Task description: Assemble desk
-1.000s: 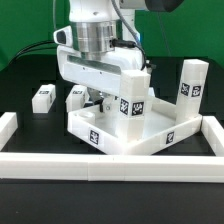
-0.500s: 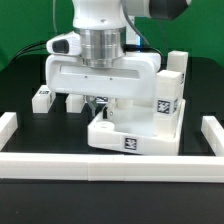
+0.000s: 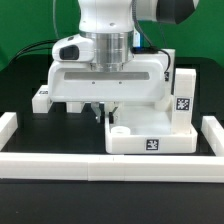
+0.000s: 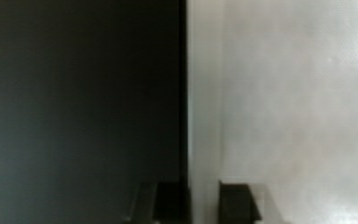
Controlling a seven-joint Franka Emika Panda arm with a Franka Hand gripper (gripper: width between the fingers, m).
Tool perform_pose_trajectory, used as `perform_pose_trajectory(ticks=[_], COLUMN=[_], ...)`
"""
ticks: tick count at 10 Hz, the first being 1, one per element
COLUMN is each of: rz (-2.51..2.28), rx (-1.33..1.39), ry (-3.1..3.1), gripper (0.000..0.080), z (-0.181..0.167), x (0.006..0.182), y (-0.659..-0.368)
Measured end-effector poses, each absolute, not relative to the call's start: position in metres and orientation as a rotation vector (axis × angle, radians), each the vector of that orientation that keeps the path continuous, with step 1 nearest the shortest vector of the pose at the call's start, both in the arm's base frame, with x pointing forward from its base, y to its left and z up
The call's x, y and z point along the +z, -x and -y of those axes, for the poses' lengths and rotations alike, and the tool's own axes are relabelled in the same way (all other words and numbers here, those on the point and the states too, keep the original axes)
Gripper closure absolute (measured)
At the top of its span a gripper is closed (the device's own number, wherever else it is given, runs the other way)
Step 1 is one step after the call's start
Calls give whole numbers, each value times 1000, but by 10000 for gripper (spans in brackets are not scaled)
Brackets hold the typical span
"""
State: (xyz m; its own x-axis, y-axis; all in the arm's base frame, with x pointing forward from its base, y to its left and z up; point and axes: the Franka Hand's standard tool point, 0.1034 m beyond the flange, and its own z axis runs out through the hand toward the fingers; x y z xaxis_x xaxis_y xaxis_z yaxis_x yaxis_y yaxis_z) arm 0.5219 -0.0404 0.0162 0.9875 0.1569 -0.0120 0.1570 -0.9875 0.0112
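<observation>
Nearest, a border rail point(image 3: 110, 166) is laid across the black surface point(image 3: 30, 138) in front of the pincer point(image 3: 99, 114), whose fingers point(image 4: 171, 203) are clamped on a wall of the desk tabletop point(image 3: 150, 138), while a loose leg point(image 3: 40, 97) is seen farther back, to the exterior view's left of the pincer.

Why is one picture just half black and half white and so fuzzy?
Wrist view: the camera sits very close to the tabletop, so it blurs into a pale blank sheet beside dark table; only the fingers show. Exterior view: bright, even light, tags sharp.
</observation>
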Motion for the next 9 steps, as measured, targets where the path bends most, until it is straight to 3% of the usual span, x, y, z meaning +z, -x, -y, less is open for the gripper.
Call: perform_pose_trajectory(ticks=[9], rz=[-1062], rx=[-18], ry=[-2883], gripper=[738], z=[24], x=[20], y=[-534])
